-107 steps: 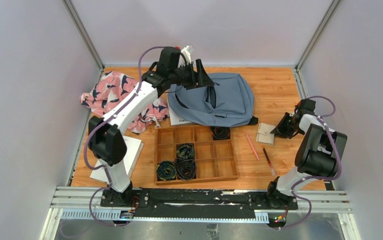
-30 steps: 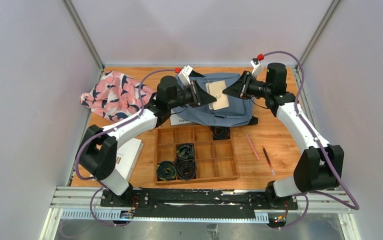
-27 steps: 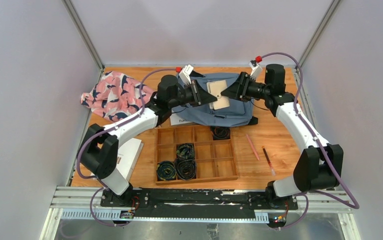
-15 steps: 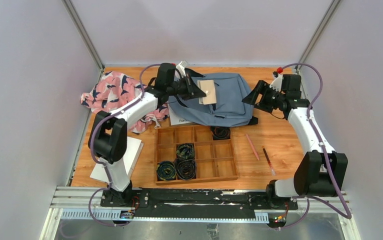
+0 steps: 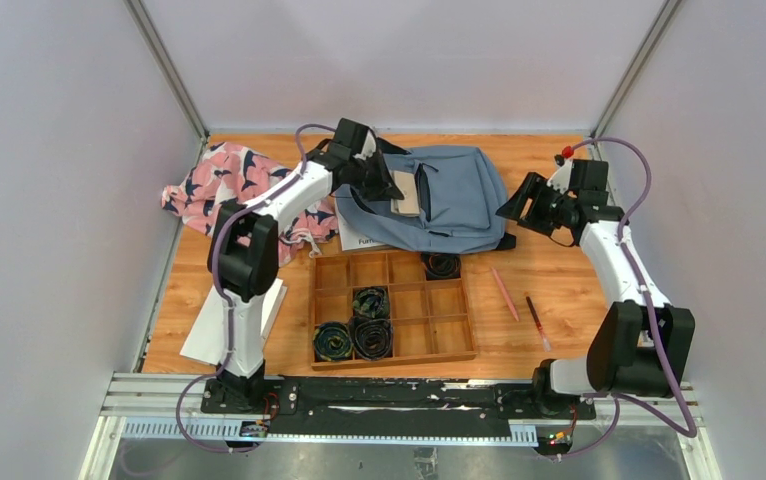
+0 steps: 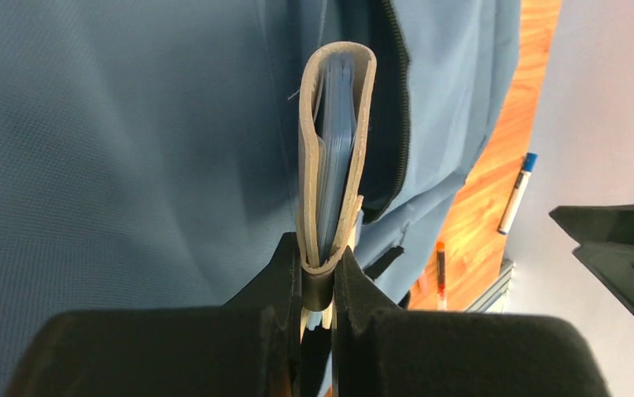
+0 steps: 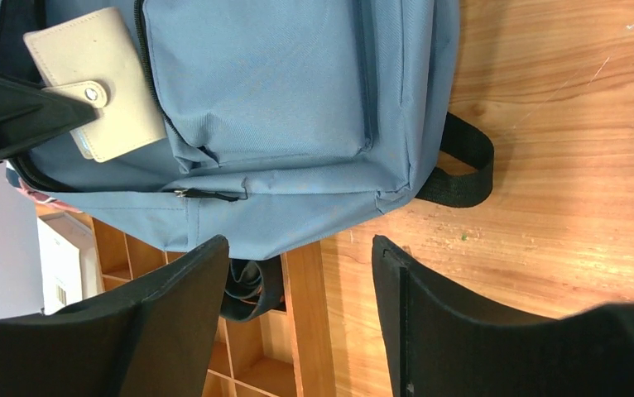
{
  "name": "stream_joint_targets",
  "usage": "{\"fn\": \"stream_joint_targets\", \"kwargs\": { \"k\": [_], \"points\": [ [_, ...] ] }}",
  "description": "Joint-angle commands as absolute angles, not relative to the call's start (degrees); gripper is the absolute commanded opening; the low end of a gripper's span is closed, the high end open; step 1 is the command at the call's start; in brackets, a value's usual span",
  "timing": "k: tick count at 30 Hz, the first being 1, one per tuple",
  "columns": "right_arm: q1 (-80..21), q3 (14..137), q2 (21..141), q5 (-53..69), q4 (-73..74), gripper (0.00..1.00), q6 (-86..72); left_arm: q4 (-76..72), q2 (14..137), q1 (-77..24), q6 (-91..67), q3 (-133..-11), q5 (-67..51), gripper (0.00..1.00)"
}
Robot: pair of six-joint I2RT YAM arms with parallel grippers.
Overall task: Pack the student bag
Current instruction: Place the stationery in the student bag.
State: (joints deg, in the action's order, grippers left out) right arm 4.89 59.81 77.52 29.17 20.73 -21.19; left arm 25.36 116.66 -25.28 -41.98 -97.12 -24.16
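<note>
The student bag [image 5: 454, 200] lies flat at the back of the table, slate-blue with black straps. My left gripper [image 5: 391, 186] is shut on a beige snap wallet [image 5: 406, 193], gripping its lower edge. In the left wrist view the wallet [image 6: 334, 149] stands edge-on between the fingertips [image 6: 318, 266], just over the bag's dark zipper slit [image 6: 395, 124]. The right wrist view shows the wallet [image 7: 103, 83] against the bag's [image 7: 280, 83] top-left corner. My right gripper [image 5: 521, 206] hangs open and empty by the bag's right edge, seen from its wrist as [image 7: 297, 256].
A wooden tray [image 5: 459, 350] with dark rolled items [image 5: 359, 325] sits in front of the bag. Pink patterned cloth [image 5: 234, 185] lies at the back left, and a white book [image 5: 234, 325] at the front left. Two pens [image 5: 504, 292] [image 5: 536, 320] rest right of the tray. A black strap loop [image 7: 463, 161] sticks out.
The right gripper let go of the wallet, opened and drew back to the right. The left gripper kept the wallet and carried it down to the bag's left side.
</note>
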Motion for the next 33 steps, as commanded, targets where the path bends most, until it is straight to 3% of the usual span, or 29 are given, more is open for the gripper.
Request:
{"fn": "stream_joint_targets", "kwargs": {
  "k": [1, 6, 16, 20, 24, 33],
  "points": [
    [6.75, 58.20, 77.38, 33.59, 18.19, 0.69, -21.55, 27.03, 119.02, -25.95, -43.75, -98.64, -24.22, 0.00],
    [7.21, 57.75, 77.86, 35.85, 18.17, 0.70, -21.91, 25.95, 123.95, -26.54, -45.65, -101.76, -31.48, 0.00],
    [7.38, 55.66, 77.38, 37.67, 16.92, 0.70, -22.94, 36.43, 127.35, -26.37, -40.30, -113.76, -30.36, 0.00],
    [7.95, 54.30, 77.54, 33.64, 17.40, 0.73, -24.37, 36.98, 128.36, -26.37, -39.20, -115.03, -32.53, 0.00],
    [10.34, 54.88, 80.58, 37.97, 16.21, 0.76, -28.19, 39.44, 130.49, -26.37, -38.26, -116.76, -32.26, 0.00],
    [10.37, 55.78, 79.66, 34.69, 17.54, 0.74, -28.09, 39.73, 130.70, -26.72, -40.31, -117.30, -32.67, 0.00]
  ]
}}
